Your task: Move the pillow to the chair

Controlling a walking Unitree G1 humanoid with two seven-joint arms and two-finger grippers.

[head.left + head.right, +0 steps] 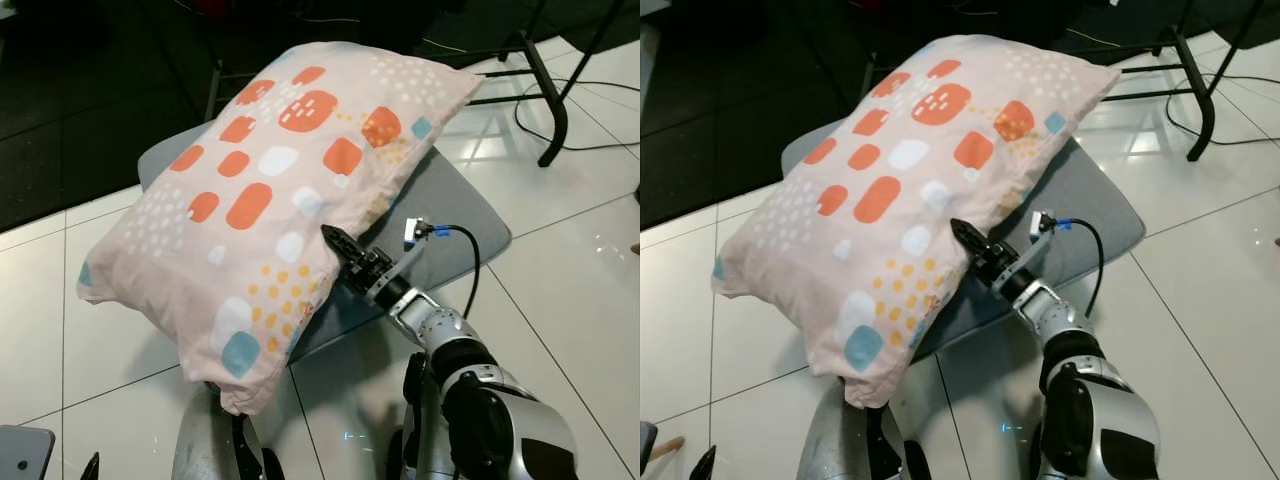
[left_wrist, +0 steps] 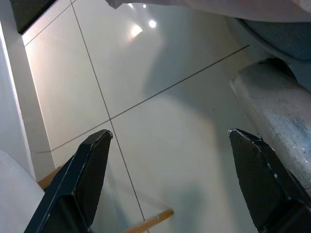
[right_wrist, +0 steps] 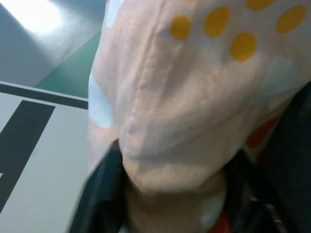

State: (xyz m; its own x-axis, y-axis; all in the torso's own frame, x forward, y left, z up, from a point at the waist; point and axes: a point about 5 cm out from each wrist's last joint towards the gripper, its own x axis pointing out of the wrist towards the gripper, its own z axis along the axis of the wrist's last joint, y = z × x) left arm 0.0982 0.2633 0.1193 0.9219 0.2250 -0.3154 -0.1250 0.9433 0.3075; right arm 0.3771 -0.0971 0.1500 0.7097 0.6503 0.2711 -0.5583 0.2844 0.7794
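Note:
A pink pillow (image 1: 280,190) with orange, white and blue spots lies tilted across the grey seat of the chair (image 1: 455,215). Its near corner hangs over the seat's front edge. My right gripper (image 1: 338,243) reaches up to the pillow's right edge. In the right wrist view the pillow's fabric (image 3: 170,145) is bunched between the two black fingers, so it is shut on the pillow. My left arm (image 1: 205,450) is low down at the left. Its left gripper (image 2: 170,138) is open above the tiled floor with nothing between the fingers.
White floor tiles (image 1: 560,280) surround the chair, and a dark floor area (image 1: 80,110) lies behind it. A black metal stand (image 1: 545,95) and a black cable (image 1: 590,110) are at the back right. A wooden leg of another chair stands on the floor near my left gripper.

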